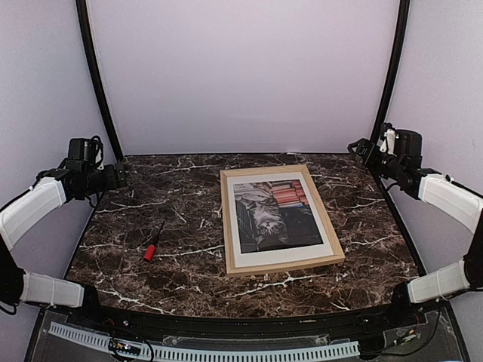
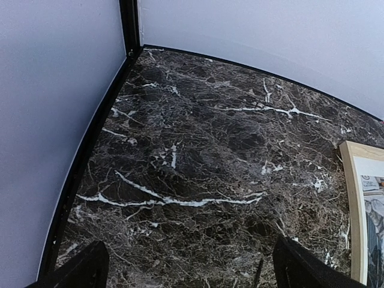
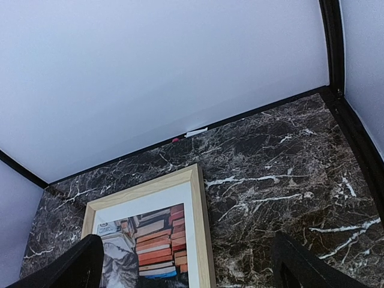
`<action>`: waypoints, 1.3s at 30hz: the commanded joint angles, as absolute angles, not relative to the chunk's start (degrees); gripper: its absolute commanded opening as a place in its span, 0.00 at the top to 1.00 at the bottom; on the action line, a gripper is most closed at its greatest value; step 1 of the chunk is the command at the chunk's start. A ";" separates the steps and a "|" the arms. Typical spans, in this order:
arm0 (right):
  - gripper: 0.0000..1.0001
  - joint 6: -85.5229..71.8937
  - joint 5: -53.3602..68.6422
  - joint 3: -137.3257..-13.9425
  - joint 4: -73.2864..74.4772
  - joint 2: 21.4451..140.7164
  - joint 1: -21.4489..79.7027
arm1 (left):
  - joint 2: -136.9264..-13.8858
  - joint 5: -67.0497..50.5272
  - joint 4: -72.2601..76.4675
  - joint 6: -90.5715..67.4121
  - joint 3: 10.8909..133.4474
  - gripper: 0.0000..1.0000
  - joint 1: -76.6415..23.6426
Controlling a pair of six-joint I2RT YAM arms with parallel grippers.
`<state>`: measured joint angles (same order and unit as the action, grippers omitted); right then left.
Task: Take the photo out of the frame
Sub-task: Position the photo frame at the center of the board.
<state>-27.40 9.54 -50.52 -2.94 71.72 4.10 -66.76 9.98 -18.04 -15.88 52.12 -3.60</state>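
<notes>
While both arms are hanging high at the sides, the frame (image 1: 226, 226) is lying flat on the dark marble worktop (image 1: 173, 283), a little right of centre and slightly skewed. The photo (image 1: 272, 215) is sitting inside it, face up within a white border (image 1: 233, 256), showing the grey cat and the stacked red-orange books.

The left hand (image 1: 119, 176) is hovering over the far-left part of the worktop, well apart from the frame. Its fingers are standing spread wide and gripping nothing, and its wrist camera is showing mostly bare marble between two dark fingertips (image 2: 78, 270), with a corner of the frame at the right edge.

The right hand (image 1: 361, 148) is hovering near the far-right corner – equally wide open and empty – and is looking down on the frame's far end.

A red-handled screwdriver (image 1: 153, 245) is lying left of the frame, apart from it.
</notes>
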 commanded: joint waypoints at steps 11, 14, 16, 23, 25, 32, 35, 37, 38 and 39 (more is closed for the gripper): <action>0.01 -29.46 9.08 -49.81 3.28 66.37 4.51 | -64.39 1.36 -22.43 -16.59 52.86 0.07 -3.76; 0.01 -29.28 8.23 -51.20 5.75 65.98 5.24 | -64.17 -0.78 -24.34 -17.30 53.13 0.08 -4.65; 0.01 -28.52 7.23 -52.49 7.74 66.96 6.48 | -64.01 -1.71 -25.65 -17.51 53.42 0.09 -5.75; 0.02 -25.82 1.87 -58.40 19.88 76.63 10.79 | -63.06 -0.80 -29.26 -14.57 53.39 0.09 -10.89; 0.02 -26.16 0.60 -58.15 21.46 78.29 12.06 | -62.06 -1.89 -29.84 -13.09 52.39 0.09 -12.28; 0.13 -28.02 -2.31 -52.91 21.84 80.27 16.77 | -56.13 -2.07 -30.35 -11.85 47.28 0.08 -14.56; 0.19 -28.74 -2.92 -51.50 22.52 81.32 18.90 | -55.56 -1.28 -30.03 -11.96 47.05 0.06 -15.62; 0.23 -29.26 -3.54 -50.54 22.74 81.79 20.01 | -56.18 -1.19 -30.30 -12.02 47.43 0.03 -15.90; 0.26 -29.48 -3.76 -49.92 22.77 81.74 20.18 | -56.30 -1.27 -30.35 -12.03 47.49 0.03 -16.04; 0.27 -29.71 -3.99 -49.21 22.76 81.78 20.35 | -56.53 -1.25 -30.46 -11.99 47.53 0.02 -16.40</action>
